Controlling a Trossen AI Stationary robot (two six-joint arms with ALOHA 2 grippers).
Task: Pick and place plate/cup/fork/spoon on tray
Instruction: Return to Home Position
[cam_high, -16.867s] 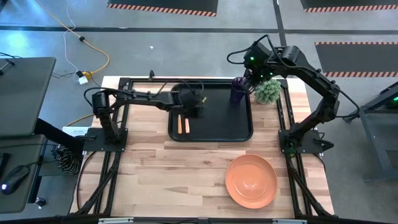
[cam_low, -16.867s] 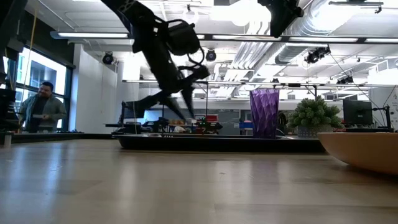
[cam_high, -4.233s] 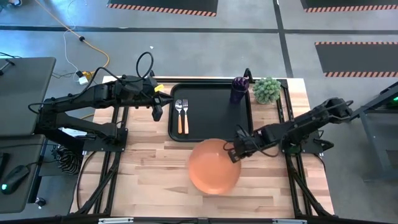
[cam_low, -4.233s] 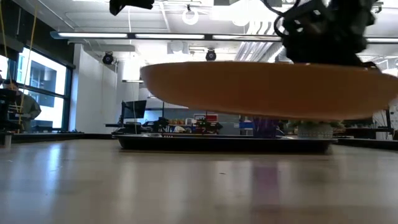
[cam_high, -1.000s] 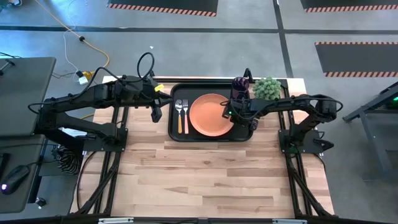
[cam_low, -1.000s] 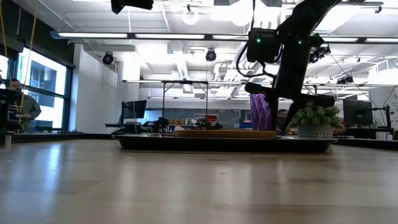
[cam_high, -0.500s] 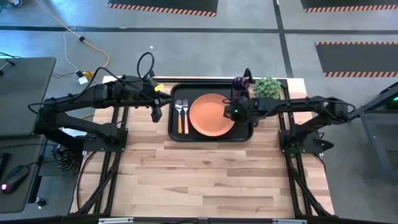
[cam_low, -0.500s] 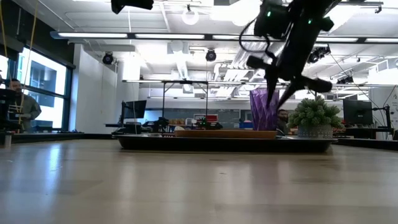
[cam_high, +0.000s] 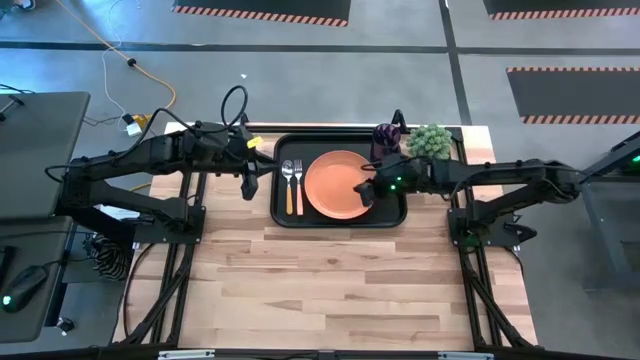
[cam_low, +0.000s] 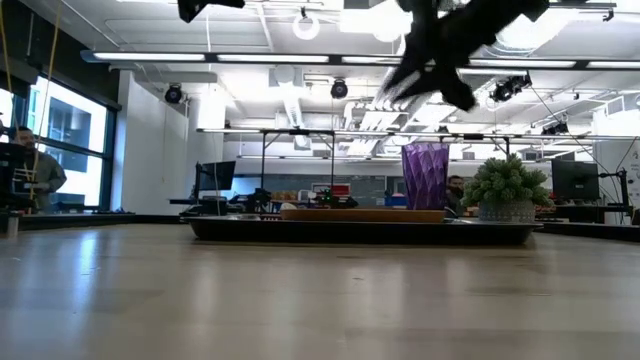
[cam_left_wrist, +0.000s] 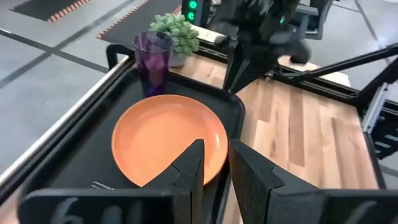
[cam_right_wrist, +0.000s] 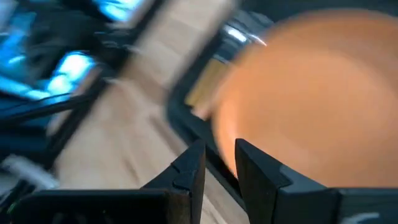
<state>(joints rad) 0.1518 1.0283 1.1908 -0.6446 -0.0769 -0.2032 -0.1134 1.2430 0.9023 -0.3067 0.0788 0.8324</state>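
Note:
The orange plate (cam_high: 335, 185) lies flat in the middle of the black tray (cam_high: 340, 224); it also shows in the left wrist view (cam_left_wrist: 165, 140). The fork and spoon (cam_high: 292, 186) lie side by side on the tray left of the plate. The purple cup (cam_high: 385, 145) stands upright in the tray's far right corner. My right gripper (cam_high: 365, 192) is part open and empty, above the plate's right rim and high over the tray in the low view (cam_low: 435, 55). My left gripper (cam_high: 248, 182) is part open and empty, beyond the tray's left rim.
A bushy green plant (cam_high: 432, 145) stands on the table right of the cup, outside the tray. Bare wooden table (cam_high: 330, 290) stretches from the tray to the near edge. A person (cam_low: 30, 180) stands far off in the room.
My right gripper has gone up from the plate's right rim, well clear of the tray, and has tipped toward level. The plate stays flat on the tray.

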